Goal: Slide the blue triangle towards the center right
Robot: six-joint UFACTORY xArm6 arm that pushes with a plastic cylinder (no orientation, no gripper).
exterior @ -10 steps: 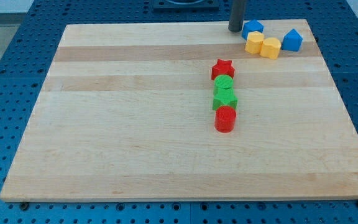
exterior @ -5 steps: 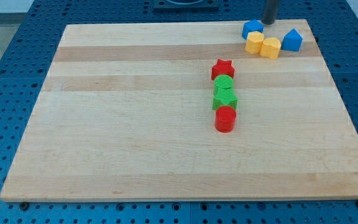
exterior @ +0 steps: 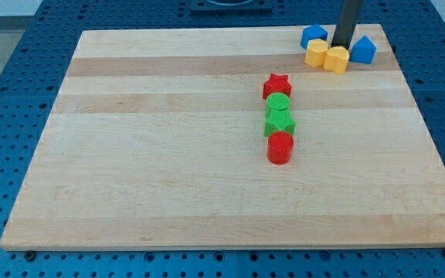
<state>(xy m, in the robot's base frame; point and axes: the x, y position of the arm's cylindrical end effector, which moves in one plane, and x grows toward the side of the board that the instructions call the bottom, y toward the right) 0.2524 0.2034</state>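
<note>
The blue triangle sits near the board's top right corner. My tip stands just to its left, close to it or touching; I cannot tell which. The tip is between the triangle and a second blue block to the left, and right behind two yellow blocks that sit side by side. The rod rises out of the view's top.
A column of blocks stands at the board's middle: a red star, a green round block, a green star and a red cylinder. The wooden board lies on a blue perforated table.
My tip moved from left of the second blue block, rightward behind it, then into the gap between the two blue blocks. No block has visibly moved.
</note>
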